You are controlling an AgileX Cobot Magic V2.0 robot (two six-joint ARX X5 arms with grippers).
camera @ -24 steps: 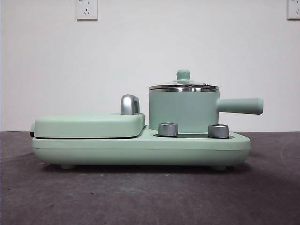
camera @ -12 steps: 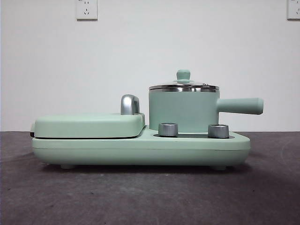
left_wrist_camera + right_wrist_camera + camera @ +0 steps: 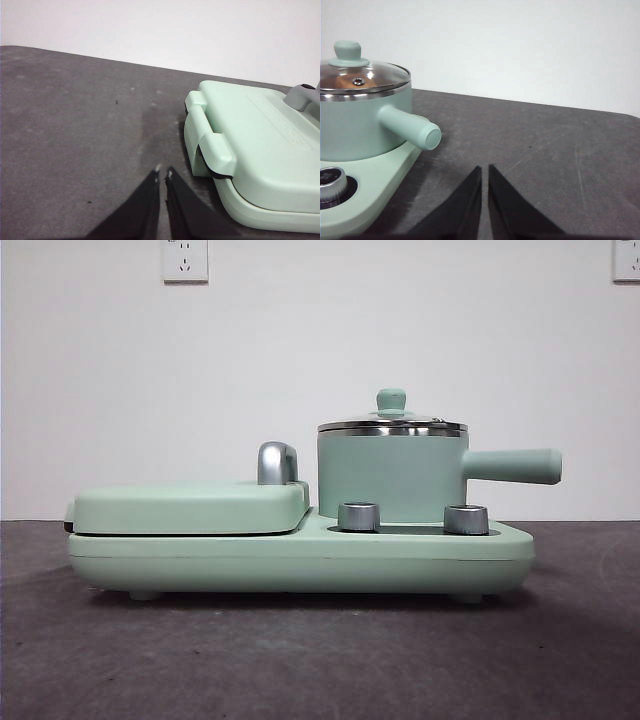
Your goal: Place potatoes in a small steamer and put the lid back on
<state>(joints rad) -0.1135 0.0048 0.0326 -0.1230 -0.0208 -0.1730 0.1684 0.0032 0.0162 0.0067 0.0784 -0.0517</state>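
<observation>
The lid [image 3: 392, 423] sits on the small steamer [image 3: 391, 476], which stands on the right part of the cooker base [image 3: 300, 560]. Something orange-brown shows through the glass, probably the potatoes [image 3: 342, 80]. The task looks finished. The left gripper [image 3: 162, 175] and the right gripper [image 3: 485, 170] have their jaws together, holding nothing, apart from the cooker.

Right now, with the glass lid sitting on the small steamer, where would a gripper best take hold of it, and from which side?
Probably by the small mint-green knob at the centre of the lid, coming straight down from above. The knob stands upright, proud of the flat glass disc, with a narrower neck for jaws to close around. The steel rim sits flush on the small steamer, offering little to grip.
</observation>
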